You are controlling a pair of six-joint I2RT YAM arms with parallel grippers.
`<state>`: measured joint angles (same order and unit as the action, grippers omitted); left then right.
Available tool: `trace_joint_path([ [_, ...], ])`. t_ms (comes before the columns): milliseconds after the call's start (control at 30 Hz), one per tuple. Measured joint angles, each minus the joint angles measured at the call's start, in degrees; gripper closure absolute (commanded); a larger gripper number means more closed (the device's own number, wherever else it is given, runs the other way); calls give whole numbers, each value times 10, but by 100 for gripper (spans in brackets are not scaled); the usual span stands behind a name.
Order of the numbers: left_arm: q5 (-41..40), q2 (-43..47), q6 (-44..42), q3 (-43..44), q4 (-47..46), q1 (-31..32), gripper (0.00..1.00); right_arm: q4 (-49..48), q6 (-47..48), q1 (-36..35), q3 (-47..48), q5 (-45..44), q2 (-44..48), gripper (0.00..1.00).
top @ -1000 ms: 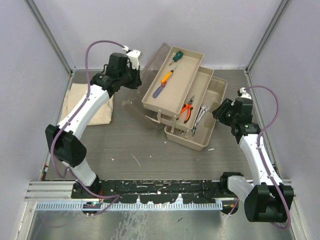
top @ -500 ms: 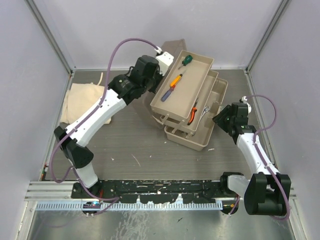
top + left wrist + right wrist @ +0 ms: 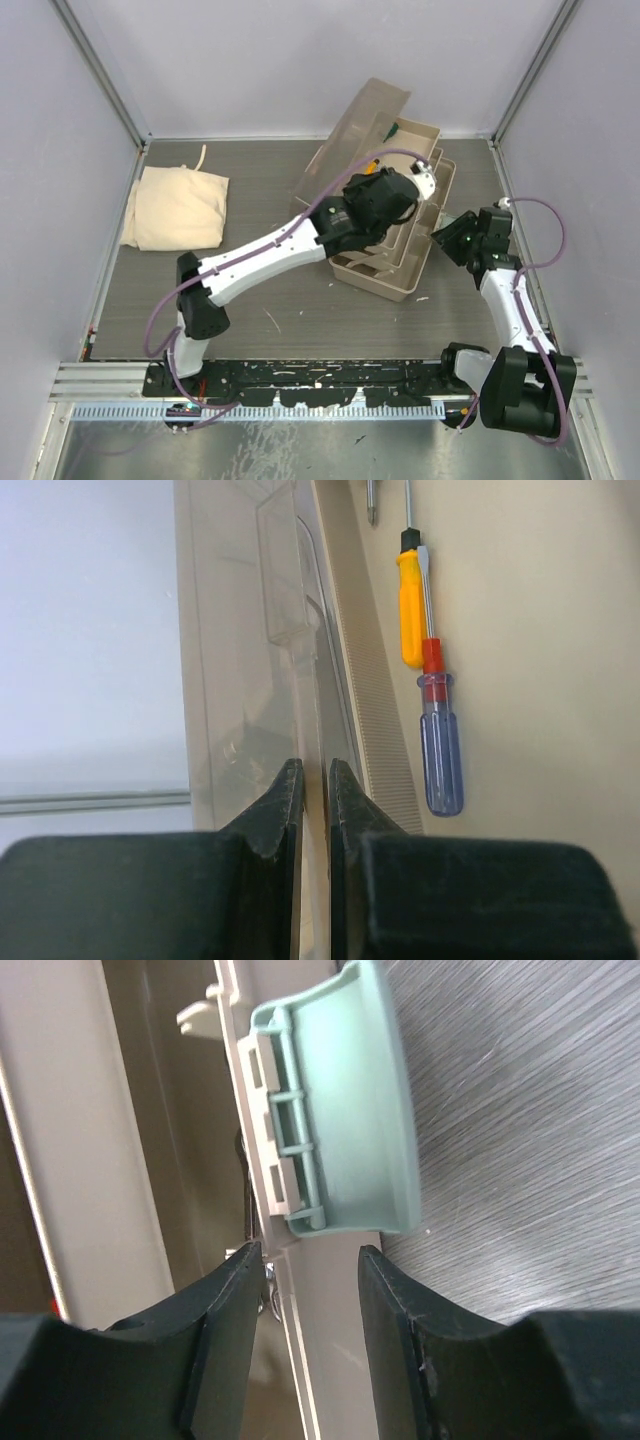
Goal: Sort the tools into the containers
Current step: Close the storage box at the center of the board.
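The brown translucent toolbox [image 3: 385,270] stands right of centre, its stepped tan trays [image 3: 540,680] drawn in under the lid [image 3: 360,125], which tilts over them. My left gripper [image 3: 420,185] [image 3: 315,770] is shut on the lid's thin edge. In the top tray lie an orange-handled screwdriver [image 3: 410,610] and a blue-red one [image 3: 440,750]. A green-handled screwdriver [image 3: 393,128] shows through the lid. My right gripper [image 3: 452,232] [image 3: 308,1255] is partly open around the box's right wall [image 3: 330,1360], just below the pale green latch [image 3: 340,1110]. Pliers and wrenches are hidden.
A folded cream cloth bag [image 3: 175,205] lies at the back left of the grey table [image 3: 270,290]. Pale walls enclose the table on three sides. My left arm [image 3: 270,255] stretches diagonally across the middle towards the toolbox.
My left arm has swung right, carrying the lid from lying open at the back left to tilting over the trays. The trays have slid together. The right gripper stays on the box wall.
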<state>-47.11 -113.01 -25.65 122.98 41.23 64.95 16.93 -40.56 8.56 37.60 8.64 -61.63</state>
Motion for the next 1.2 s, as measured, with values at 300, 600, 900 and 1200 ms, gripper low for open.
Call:
trace_joint_path([
  [300, -111, -39, -159, -50, -136, 57, 100, 40, -19, 52, 31, -14, 97, 50],
  [600, -142, -84, -244, -58, -223, 97, 96, 82, -19, 52, 103, -68, 134, 48],
  [900, -139, -99, -260, -74, -238, 115, 87, 174, 11, 53, 254, -232, 173, 42],
  [1200, -111, -123, -260, -84, -236, 128, 64, 181, 49, 49, 389, -194, 138, 40],
])
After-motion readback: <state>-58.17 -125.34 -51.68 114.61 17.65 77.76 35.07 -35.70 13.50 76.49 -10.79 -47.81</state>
